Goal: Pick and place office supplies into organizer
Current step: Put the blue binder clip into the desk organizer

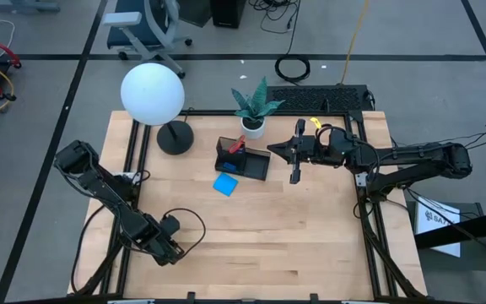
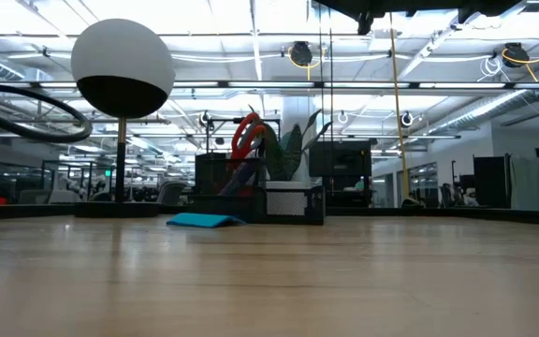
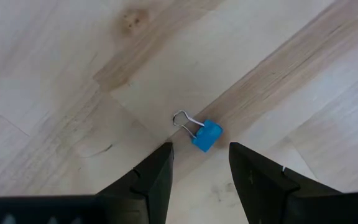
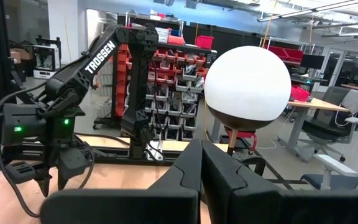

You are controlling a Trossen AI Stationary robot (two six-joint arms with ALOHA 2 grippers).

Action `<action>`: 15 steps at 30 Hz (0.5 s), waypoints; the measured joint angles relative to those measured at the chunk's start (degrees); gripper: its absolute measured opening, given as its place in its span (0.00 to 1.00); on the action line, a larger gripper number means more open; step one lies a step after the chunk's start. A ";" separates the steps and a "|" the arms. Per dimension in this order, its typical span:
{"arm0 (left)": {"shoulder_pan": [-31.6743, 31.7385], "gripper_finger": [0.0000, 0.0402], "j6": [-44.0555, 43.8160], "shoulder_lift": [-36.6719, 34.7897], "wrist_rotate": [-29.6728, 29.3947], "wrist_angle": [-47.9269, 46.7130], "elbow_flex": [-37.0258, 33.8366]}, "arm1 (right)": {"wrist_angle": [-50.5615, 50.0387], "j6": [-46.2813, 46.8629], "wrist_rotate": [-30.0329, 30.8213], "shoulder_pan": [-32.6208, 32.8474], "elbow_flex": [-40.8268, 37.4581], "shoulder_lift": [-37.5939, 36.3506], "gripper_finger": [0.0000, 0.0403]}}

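Observation:
A tiny blue binder clip with a wire handle lies flat on the wood. My left gripper hovers over it near the table's near-left part, open, with a finger on either side and clear of it. The black organizer stands at the table's far middle, and red scissor handles stick up from its tall compartment. A blue note pad lies flat just in front of it. My right gripper is shut, raised just right of the organizer, and holds nothing I can see. No pens can be made out.
A white globe lamp on a round black base stands far left of the organizer. A white plant pot sits just behind the organizer. Bare wood lies across the near half of the table.

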 joint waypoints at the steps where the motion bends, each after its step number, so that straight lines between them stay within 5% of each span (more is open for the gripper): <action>1: 0.10 0.42 -0.02 0.00 -0.07 0.20 -0.01 | 0.01 0.00 -0.01 0.00 0.00 0.00 0.00; 15: 0.80 0.42 8.43 0.34 0.33 -0.40 0.85 | -0.01 0.00 -0.01 0.00 0.00 0.00 0.00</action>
